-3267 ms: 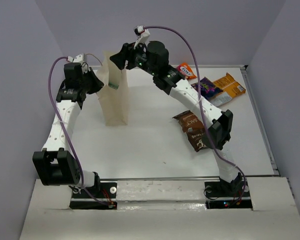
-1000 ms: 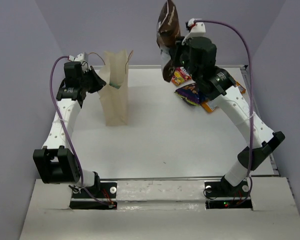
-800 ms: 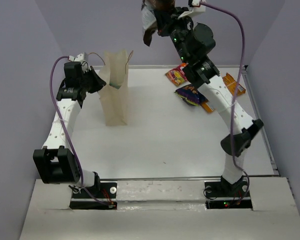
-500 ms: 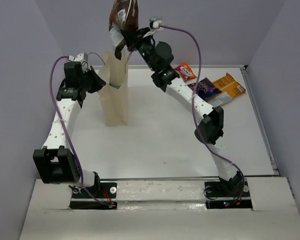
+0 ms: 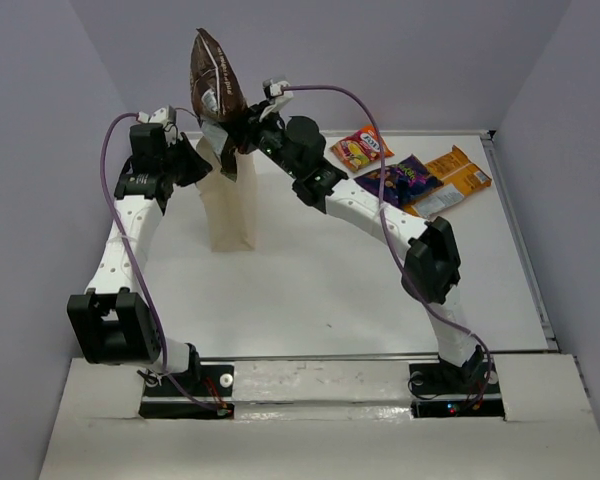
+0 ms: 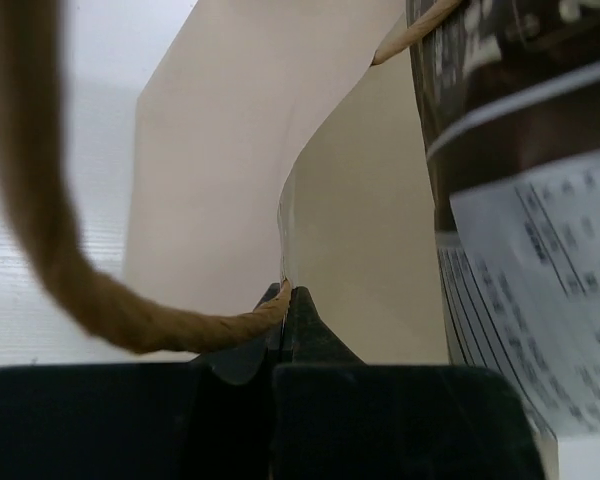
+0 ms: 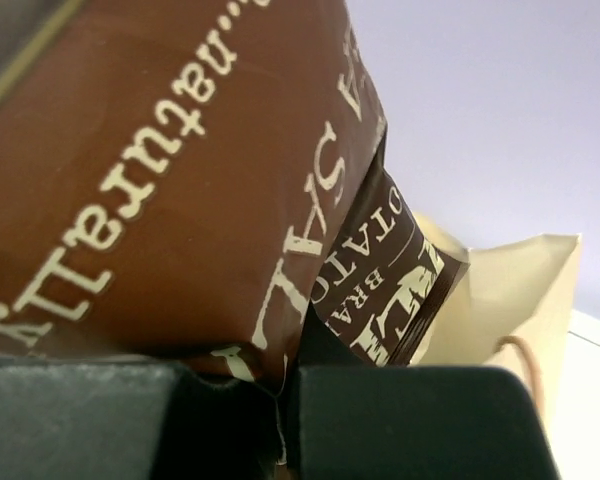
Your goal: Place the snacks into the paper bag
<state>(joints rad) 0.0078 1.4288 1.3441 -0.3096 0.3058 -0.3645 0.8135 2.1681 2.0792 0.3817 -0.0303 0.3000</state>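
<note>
Both arms reach from the near edge of the table (image 5: 310, 290) toward its far side. The paper bag (image 5: 230, 212) stands upright close to the left edge, toward the far left corner, in the same place as in the earlier pictures. It is tall and narrow, made of smooth tan-cream paper with sharp folds. The left gripper (image 5: 202, 160) has its fingers pressed together on the left rim of the bag, as before. In the left wrist view a thick twisted cord handle (image 6: 40, 230) curves down to the place of the pinch.

The dark brown packet (image 5: 212, 85) has changed the most. About three seconds ago it lay flat on the right half of the table. Half a second ago it hung higher and more to the right. Now it is over the mouth of the bag, tilted, with its lower end at the level of the rim. I cannot tell if this end is already inside. The right gripper (image 5: 238, 135) pinches the packet near its lower edge. The packet is a long flat pouch of glossy, crinkled film with cream letters and a white label.

Near the far right corner three packets lie flat and close together: the red-orange packet (image 5: 358, 147), the purple packet (image 5: 402, 176) and the orange packet (image 5: 456, 170). All three are shiny and wrinkled.
</note>
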